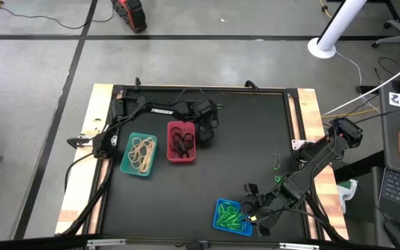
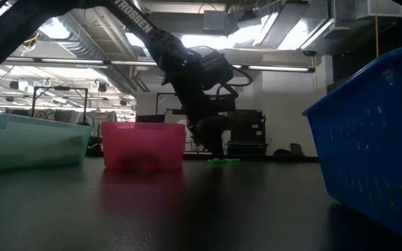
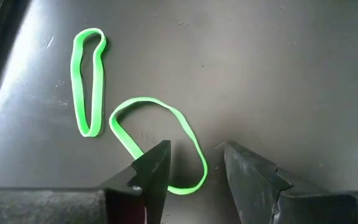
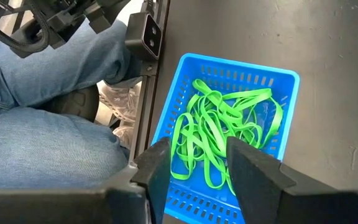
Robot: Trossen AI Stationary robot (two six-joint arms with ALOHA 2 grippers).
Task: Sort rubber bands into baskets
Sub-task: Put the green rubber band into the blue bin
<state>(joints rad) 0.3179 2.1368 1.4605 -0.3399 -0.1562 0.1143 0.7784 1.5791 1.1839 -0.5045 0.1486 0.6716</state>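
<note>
Two green rubber bands [image 3: 75,74] [image 3: 143,99] lie flat on the black table just right of the red basket [image 1: 170,142], which holds black bands [image 1: 181,144]. My left gripper [image 3: 194,155] is open and low over them, slanting down. One end of the nearer band [image 3: 199,163] lies between its fingers. In the low view that band [image 2: 223,162] shows under the gripper [image 2: 215,150]. The teal basket [image 1: 127,167] holds tan bands. My right gripper [image 4: 197,152] hangs open above the blue basket [image 4: 166,112], which is full of green bands [image 4: 219,124]. My left gripper comes at the nearer green band from above, slanting. One fingertip [image 3: 157,158] stands over one strand of the loop, the other [image 3: 238,158] just outside it. Whether either tip touches the band, I cannot tell. The band lies flat on the table.
Two more loose bands lie on the table's right part [image 1: 276,163] [image 1: 280,179], near my right arm. A person's legs in jeans [image 4: 42,124] are close beyond the table's near edge by the blue basket. The table has raised black metal side rails [image 1: 307,104].
</note>
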